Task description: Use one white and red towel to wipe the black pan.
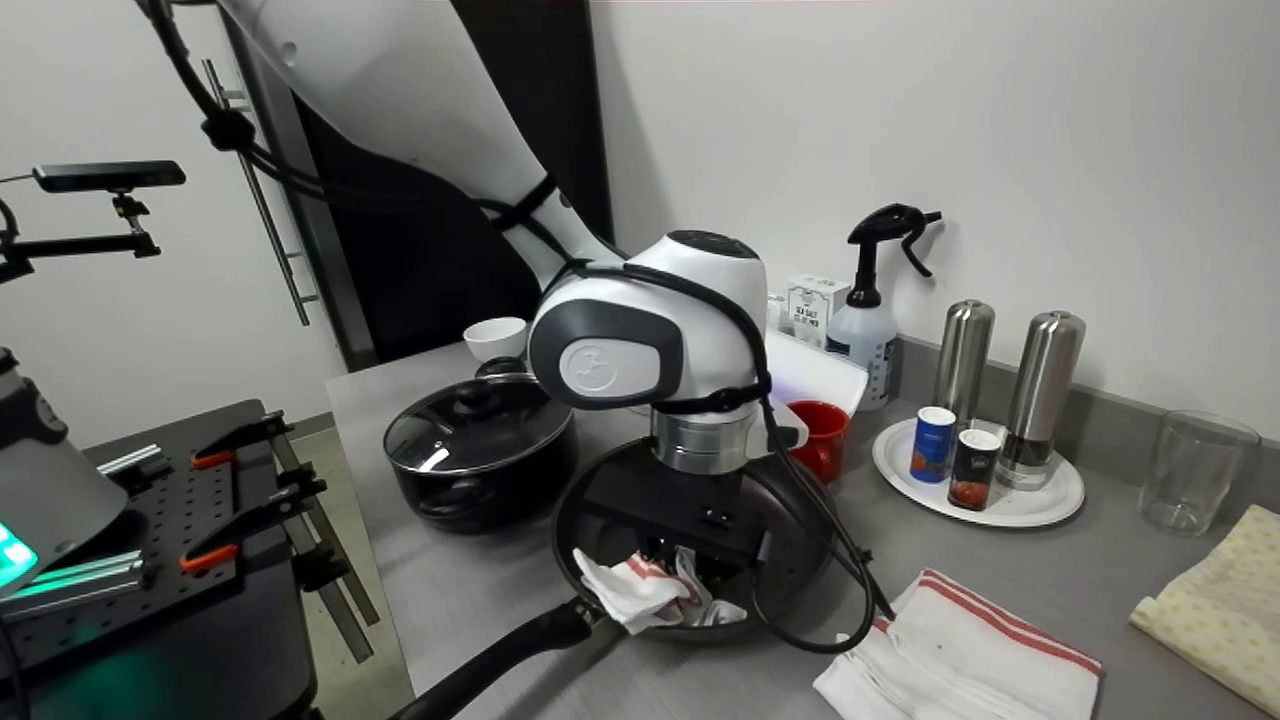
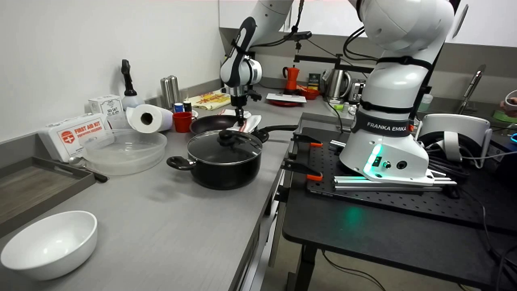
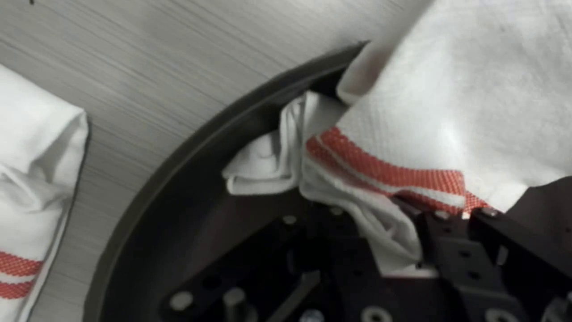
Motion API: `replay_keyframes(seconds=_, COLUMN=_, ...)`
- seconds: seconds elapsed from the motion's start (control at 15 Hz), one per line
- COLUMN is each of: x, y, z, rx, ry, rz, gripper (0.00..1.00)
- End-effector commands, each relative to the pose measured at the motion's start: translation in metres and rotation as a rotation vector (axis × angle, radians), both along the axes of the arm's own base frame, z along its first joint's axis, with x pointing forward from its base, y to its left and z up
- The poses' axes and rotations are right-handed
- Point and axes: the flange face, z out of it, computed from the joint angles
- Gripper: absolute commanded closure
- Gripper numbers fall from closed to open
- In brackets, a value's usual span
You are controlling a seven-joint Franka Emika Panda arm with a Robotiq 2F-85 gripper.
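The gripper (image 3: 391, 230) is clamping the towel (image 1: 630, 595), presumably leaving loose folds for wiping, toward seven o'clock of the pan (image 1: 800, 550) in an exterior view.

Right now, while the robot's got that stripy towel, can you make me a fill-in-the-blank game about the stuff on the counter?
The gripper holds a white towel with ____ stripes.
Of the black pan and the deep black pot, only the ____ has a lid on.
On the white plate, one short container is mostly black and the other short one mostly ____.
The white box with red print says FIRST AID ____.

Missing words: red; pot; blue; KIT.
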Motion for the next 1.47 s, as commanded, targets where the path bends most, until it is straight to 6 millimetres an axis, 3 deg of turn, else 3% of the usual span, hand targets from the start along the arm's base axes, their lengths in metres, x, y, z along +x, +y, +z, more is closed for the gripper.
replay_keyframes(seconds=0.0, x=0.013, y=-0.008, z=-0.022, rx=-0.041, ry=-0.043, rz=-0.034, gripper=0.97)
replay_keyframes(seconds=0.33, x=0.034, y=-0.013, z=-0.02, rx=-0.075, ry=-0.142, rz=-0.064, gripper=0.97)
replay_keyframes(seconds=0.67, x=0.063, y=0.006, z=-0.013, rx=-0.114, ry=-0.253, rz=-0.029, gripper=0.97)
replay_keyframes(seconds=1.07, x=0.095, y=0.056, z=-0.017, rx=-0.078, ry=-0.323, rz=0.043, gripper=0.97)
replay_keyframes(seconds=1.4, x=0.097, y=0.1, z=-0.028, rx=-0.041, ry=-0.324, rz=0.137, gripper=0.97)
